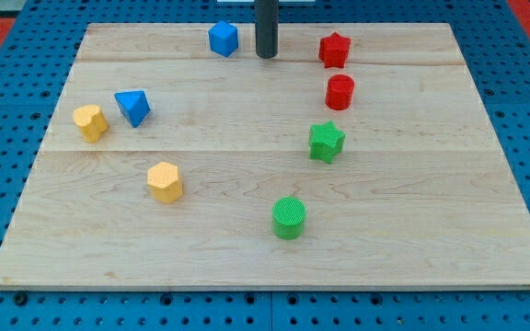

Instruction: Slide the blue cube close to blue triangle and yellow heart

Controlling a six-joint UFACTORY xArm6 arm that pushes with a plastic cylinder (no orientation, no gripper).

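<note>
The blue cube [224, 39] sits near the top edge of the worktop [412, 239], a little left of centre in the frame. Just beside it, on its right, stands the dark rod, and my tip [266, 56] rests on the wood a shade lower in the frame than the cube, close to it but with a sliver of bare board between them. There are no jaws on this arm to be wide or narrow; it ends in the plain rod and holds nothing.

The cube's destination lies at the left side of the frame, about mid-height: the blue triangle [132, 107] with the yellow heart [90, 121] just beside it on its left. From the cube, that pair lies down and to the left, well apart from it. The tip stands on the cube's right, which looks like roughly the proper side to push from, though I would judge it needs to come round towards the cube's upper right so the shove runs diagonally down-left rather than straight across.

The path between looks free. A yellow hexagonal block [165, 181] lies lower left, a red star [334, 50] and red cylinder [339, 92] off to the right, a green star [326, 142] and green cylinder [289, 218] below those.
</note>
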